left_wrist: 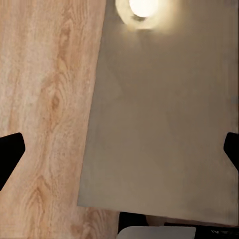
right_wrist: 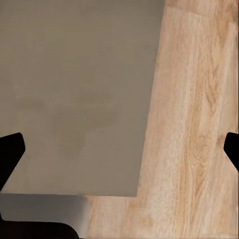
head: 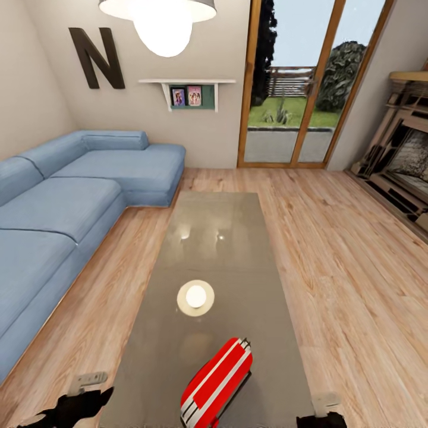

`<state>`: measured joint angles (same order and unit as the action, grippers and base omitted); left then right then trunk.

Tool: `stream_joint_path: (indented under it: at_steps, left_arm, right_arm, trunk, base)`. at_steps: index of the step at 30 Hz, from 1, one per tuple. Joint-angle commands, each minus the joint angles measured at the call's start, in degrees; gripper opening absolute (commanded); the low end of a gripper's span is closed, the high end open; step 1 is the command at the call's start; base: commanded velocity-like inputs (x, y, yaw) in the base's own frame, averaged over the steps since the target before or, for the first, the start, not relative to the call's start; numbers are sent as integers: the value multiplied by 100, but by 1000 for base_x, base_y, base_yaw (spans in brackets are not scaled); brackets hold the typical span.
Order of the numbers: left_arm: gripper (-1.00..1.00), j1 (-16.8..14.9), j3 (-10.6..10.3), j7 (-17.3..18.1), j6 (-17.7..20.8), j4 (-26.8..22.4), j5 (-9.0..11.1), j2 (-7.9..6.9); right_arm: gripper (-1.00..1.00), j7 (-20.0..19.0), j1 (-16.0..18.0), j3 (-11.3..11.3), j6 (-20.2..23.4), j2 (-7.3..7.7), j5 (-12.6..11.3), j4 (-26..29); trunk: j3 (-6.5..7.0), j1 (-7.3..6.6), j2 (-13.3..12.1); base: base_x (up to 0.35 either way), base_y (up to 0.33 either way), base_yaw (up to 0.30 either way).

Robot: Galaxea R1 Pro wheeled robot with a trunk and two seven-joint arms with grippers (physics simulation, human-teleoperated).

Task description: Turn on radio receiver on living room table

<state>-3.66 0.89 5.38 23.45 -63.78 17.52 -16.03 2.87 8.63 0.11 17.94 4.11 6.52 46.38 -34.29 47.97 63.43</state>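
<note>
The red radio receiver [head: 217,383] with white stripes rests on the near end of the long glossy grey-brown table [head: 220,238], tipped at an angle. My left gripper [head: 74,405] hangs low beside the table's near left corner, left of the radio. My right gripper [head: 321,418] is by the near right corner, right of the radio. In the left wrist view the gripper [left_wrist: 119,154] is open, its dark fingertips [left_wrist: 10,154] far apart over the table edge [left_wrist: 164,124]. The right gripper [right_wrist: 119,154] is likewise open above the table corner [right_wrist: 74,89]. Neither touches the radio.
A blue sectional sofa [head: 71,202] runs along the left. A brick fireplace [head: 404,160] stands at the right, with glass doors [head: 297,89] at the back. The pendant lamp [head: 160,18] is mirrored in the table top [head: 195,297]. Light wood floor [head: 351,267] surrounds the table.
</note>
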Motion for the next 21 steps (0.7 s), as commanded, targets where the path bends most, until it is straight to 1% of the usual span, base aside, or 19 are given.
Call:
stream_joint_path:
  at_steps: [1, 2, 4, 6, 7, 9, 11, 16, 21]
  left_arm:
    - [100, -2, 0, 84, 18, -57, -6, -11]
    - [100, -6, 0, 291, 29, -195, -27, -21]
    - [100, -8, -5, 527, 29, -381, -93, -18]
    - [100, -10, -10, 620, 45, -494, -155, -12]
    - [100, -11, -27, 728, 95, -642, -301, -3]
    - [100, -11, -33, 745, 68, -680, -410, 19]
    - [100, -11, -33, 745, 2, -708, -533, 106]
    - [100, -11, -22, 740, -24, -702, -579, 154]
    - [100, -12, 14, 774, -61, -689, -547, 167]
  right_arm:
    - [100, -7, -1, 0, 47, 22, -2, 46]
    - [100, -19, -1, -1, 112, 72, -5, 106]
    - [100, -29, -1, -2, 168, 120, -8, 159]
    - [100, -33, -1, -2, 190, 139, -9, 178]
    - [100, -38, -1, -10, 209, 159, -7, 199]
    - [100, -35, -1, -25, 189, 164, -11, 206]
    - [100, -32, -1, -39, 174, 162, -20, 211]
    - [100, -32, -1, -44, 168, 161, -26, 213]
    - [100, 34, -1, -54, 166, 168, -28, 214]
  trunk:
    - [-10, 0, 0]
    - [-19, 0, 0]
    - [-37, 0, 0]
    - [-56, 0, 0]
    - [-62, 0, 0]
    - [-68, 0, 0]
    - [-71, 0, 0]
    - [-74, 0, 0]
    - [-81, 0, 0]
  base:
    - [0, 0, 0]
    - [0, 0, 0]
    - [0, 0, 0]
    - [0, 0, 0]
    - [0, 0, 0]
    - [0, 0, 0]
    - [0, 0, 0]
    - [0, 0, 0]
    - [0, 0, 0]
